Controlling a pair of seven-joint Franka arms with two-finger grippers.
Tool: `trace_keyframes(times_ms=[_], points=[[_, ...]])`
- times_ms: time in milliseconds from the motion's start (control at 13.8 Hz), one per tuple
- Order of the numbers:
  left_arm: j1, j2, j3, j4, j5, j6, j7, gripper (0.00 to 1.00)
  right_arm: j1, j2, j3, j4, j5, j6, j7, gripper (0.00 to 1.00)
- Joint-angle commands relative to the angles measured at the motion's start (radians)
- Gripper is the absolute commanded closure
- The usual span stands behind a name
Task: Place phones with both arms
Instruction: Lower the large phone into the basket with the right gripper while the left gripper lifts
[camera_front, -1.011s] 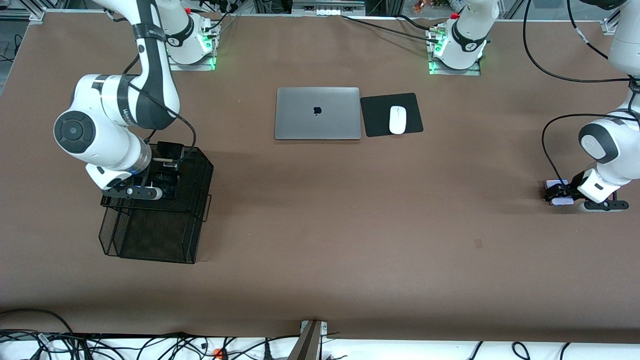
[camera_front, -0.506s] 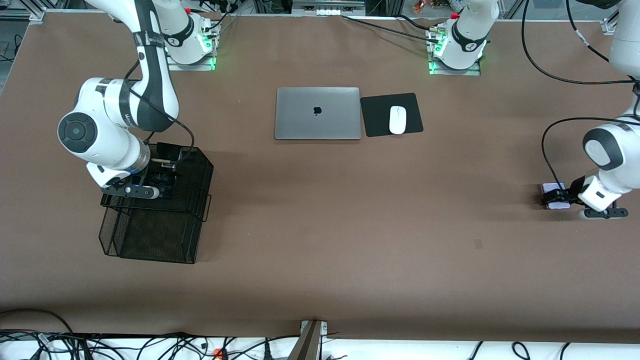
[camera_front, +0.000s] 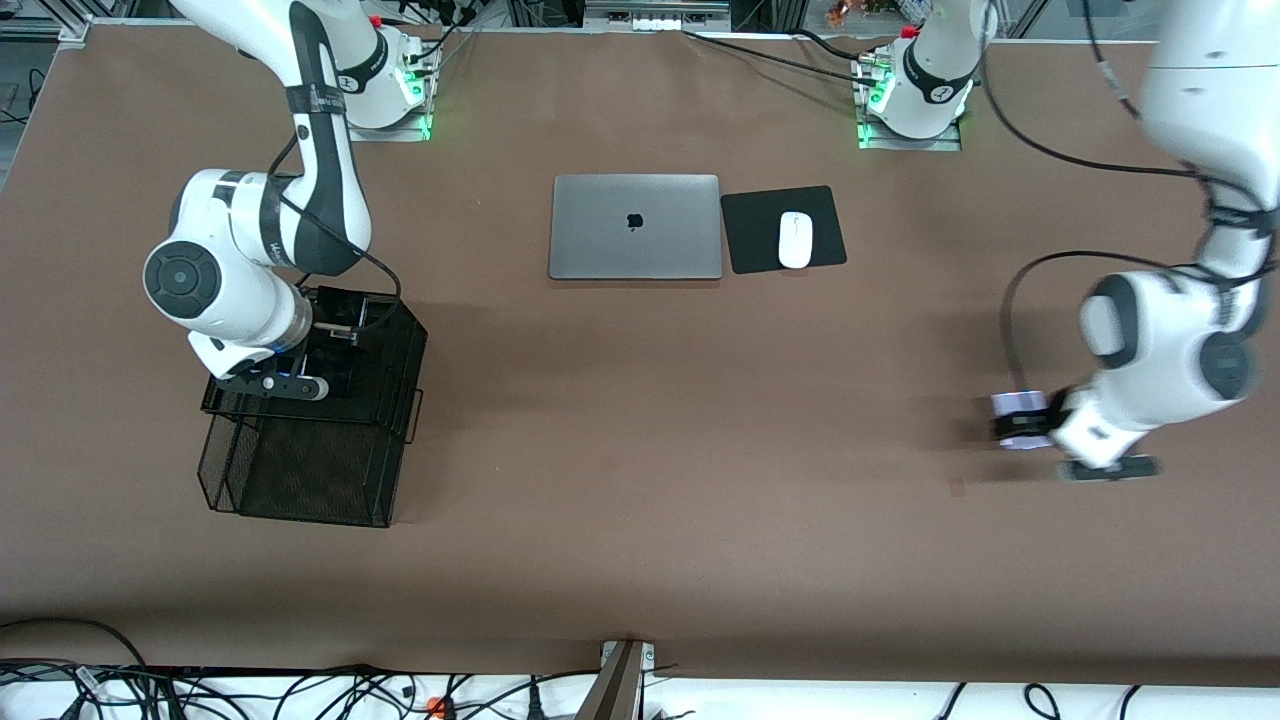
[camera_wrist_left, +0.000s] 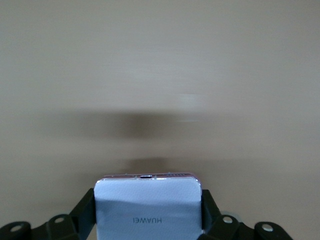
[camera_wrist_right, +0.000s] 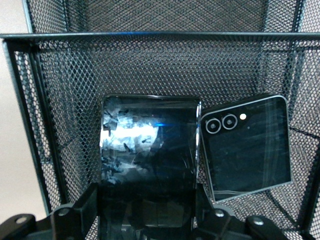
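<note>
Phones are on the move at both ends of my worktop (camera_front: 640, 520): the pale lilac-white phone (camera_front: 1018, 419), pinched across its width in the left pincer (camera_front: 1022, 428), has left the worktop's edge at the left arm's end and now rides above bare brown surface, carried toward the middle. I read that as the transfer leg of its placement, with the black mesh basket (camera_front: 310, 440) at the right arm's end the likely destination. In the left wrist view the lilac phone (camera_wrist_left: 148, 207) lies flat, its long axis running straight out between the fingers. The right pincer (camera_front: 300, 365) has edged sideways over the basket, closed tight on the long black slab (camera_wrist_right: 148, 170), which stands upright inside beside the small black phone (camera_wrist_right: 247, 147) leaning on the mesh.
</note>
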Motion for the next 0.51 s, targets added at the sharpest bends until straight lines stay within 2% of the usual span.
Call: trace_keyframes(times_ms=[0,289,361,433], points=[[-0.140,-0.004,0.020,0.024,-0.016,-0.029,-0.154,1.00,0.011,-0.011,-0.006,0.011,-0.013,-0.001,0.014,0.37],[-0.362,0.058,0.022,0.130,-0.014,-0.029,-0.472,1.00,0.009,-0.011,-0.006,0.043,-0.015,-0.012,0.006,0.22],[-0.416,0.087,0.023,0.169,-0.014,-0.030,-0.538,1.00,0.009,-0.011,-0.006,0.046,-0.015,-0.012,0.000,0.07],[-0.471,0.114,0.026,0.205,-0.014,-0.030,-0.592,1.00,0.008,-0.011,-0.006,0.048,-0.015,-0.010,-0.002,0.00]])
